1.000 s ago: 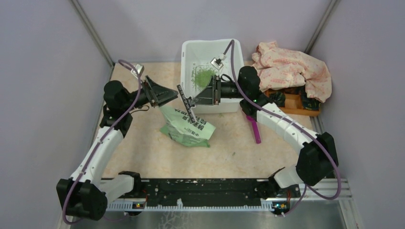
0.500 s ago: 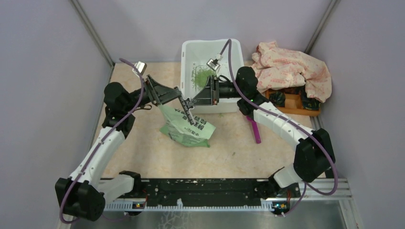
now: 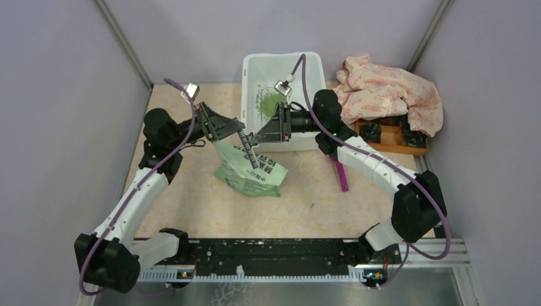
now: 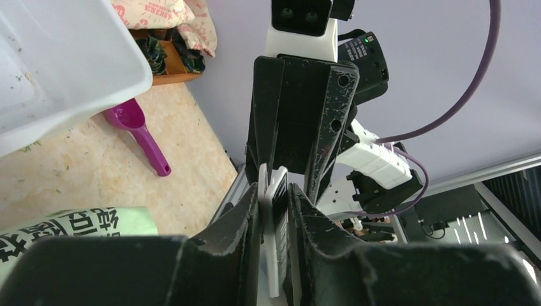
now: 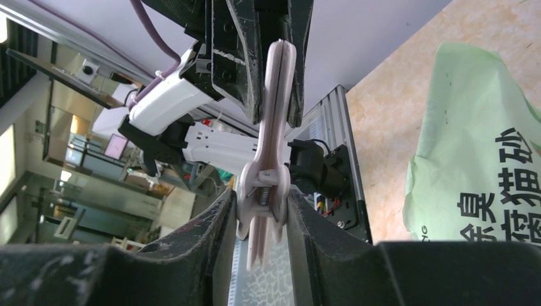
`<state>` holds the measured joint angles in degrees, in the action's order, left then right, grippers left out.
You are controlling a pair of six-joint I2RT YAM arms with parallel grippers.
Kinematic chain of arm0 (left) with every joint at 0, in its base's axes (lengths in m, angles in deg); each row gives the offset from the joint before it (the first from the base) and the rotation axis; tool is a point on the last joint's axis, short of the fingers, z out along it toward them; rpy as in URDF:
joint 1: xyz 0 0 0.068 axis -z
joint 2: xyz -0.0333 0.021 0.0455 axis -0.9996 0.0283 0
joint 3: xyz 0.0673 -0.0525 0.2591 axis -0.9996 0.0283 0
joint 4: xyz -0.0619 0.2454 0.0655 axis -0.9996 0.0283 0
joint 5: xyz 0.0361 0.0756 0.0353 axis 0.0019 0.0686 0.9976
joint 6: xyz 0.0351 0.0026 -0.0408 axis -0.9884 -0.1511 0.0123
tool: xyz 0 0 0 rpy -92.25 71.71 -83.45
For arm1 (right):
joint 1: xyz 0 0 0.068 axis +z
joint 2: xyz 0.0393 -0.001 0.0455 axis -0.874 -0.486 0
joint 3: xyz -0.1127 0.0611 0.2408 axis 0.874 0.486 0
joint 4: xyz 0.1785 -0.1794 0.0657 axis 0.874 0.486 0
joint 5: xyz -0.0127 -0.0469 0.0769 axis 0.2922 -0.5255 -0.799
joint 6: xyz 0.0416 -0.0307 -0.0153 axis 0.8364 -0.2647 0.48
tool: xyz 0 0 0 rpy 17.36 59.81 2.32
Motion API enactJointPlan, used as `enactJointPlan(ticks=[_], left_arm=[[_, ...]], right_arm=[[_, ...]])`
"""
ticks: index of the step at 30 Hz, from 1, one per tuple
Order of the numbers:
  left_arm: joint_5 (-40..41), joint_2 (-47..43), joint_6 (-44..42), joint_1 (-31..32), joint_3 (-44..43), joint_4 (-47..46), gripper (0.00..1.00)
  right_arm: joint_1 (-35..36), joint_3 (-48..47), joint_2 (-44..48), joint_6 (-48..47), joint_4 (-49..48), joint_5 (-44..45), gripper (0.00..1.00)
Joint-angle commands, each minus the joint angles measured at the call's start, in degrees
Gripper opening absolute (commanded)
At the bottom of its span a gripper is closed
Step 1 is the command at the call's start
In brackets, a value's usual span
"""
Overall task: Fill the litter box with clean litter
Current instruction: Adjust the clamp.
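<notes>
Between left fingers (image 4: 231,234) and right fingers (image 5: 205,237): slim, pale plastic clip (image 5: 274,115), pinched.

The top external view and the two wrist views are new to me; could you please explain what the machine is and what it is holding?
This is a robot with two arms bolted at the table's near edge. The top view looks down from above and behind, with the left arm on the left and the right arm on the right. Each wrist view comes from a camera on one arm, looking along its own jaws. On the table are a white litter box with some green litter inside, a green-and-white printed bag, a magenta scoop, and a wooden tray partly under a patterned cloth. Both pairs of jaws are closed on one pale plastic clip, one at its upper end and one at its middle, near the bag's top.
</notes>
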<state>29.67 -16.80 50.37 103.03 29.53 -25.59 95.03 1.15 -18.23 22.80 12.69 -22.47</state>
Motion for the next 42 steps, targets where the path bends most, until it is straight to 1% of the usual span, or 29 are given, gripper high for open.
enactJointPlan(ticks=[1,5,7,18,19,21,25,27,30,32,35,40,42], left_arm=[[0.4,0.5,-1.6,0.5,-2.1,2.9,0.25],[1.1,0.5,-2.3,0.6,-2.3,4.8,0.25],[1.3,0.5,-2.8,0.6,-2.6,5.9,0.24],[1.1,0.7,-3.4,0.5,-3.5,8.2,0.24],[1.0,0.6,-3.5,0.5,-3.6,8.2,0.24],[0.8,0.7,-3.6,0.6,-3.7,8.3,0.29],[0.8,0.4,-4.7,0.6,-4.9,9.3,0.42],[1.2,0.1,-5.3,0.6,-5.8,10.3,0.5],[1.4,-0.1,-5.8,0.5,-7.3,11.2,0.56],[1.5,-0.2,-5.7,0.5,-7.7,11.3,0.57],[1.3,-0.3,-5.8,0.6,-8.5,12.5,0.58],[1.8,-1.1,-6.4,0.6,-10.2,13.9,0.59],[1.8,-1.0,-6.7,0.6,-10.8,14.9,0.59]], right_arm=[[0.6,-2.1,-0.1,-1.7,0.7,0.6,0.36],[0.6,-3.0,-0.3,-3.3,3.8,0.8,0.41],[0.7,-3.4,-0.2,-4.2,5.0,0.9,0.41],[0.8,-4.3,-0.2,-6.4,8.1,1.4,0.26],[0.8,-4.3,-0.3,-6.4,8.1,1.5,0.23],[0.8,-4.5,-0.5,-6.6,8.1,1.6,0.17],[0.8,-4.3,-0.4,-7.0,8.7,2.1,0.0],[0.8,-4.1,-0.5,-6.7,8.5,2.1,0.0],[0.7,-3.0,-0.4,-4.9,6.6,1.6,0.0],[0.5,-1.3,-0.2,-0.7,1.5,0.7,0.0],[0.0,1.1,-0.3,8.2,-9.4,-0.9,0.0],[-0.1,3.7,-3.6,27.5,-34.6,-2.5,0.0],[-0.1,3.7,-4.7,31.6,-39.3,-2.4,0.0]])
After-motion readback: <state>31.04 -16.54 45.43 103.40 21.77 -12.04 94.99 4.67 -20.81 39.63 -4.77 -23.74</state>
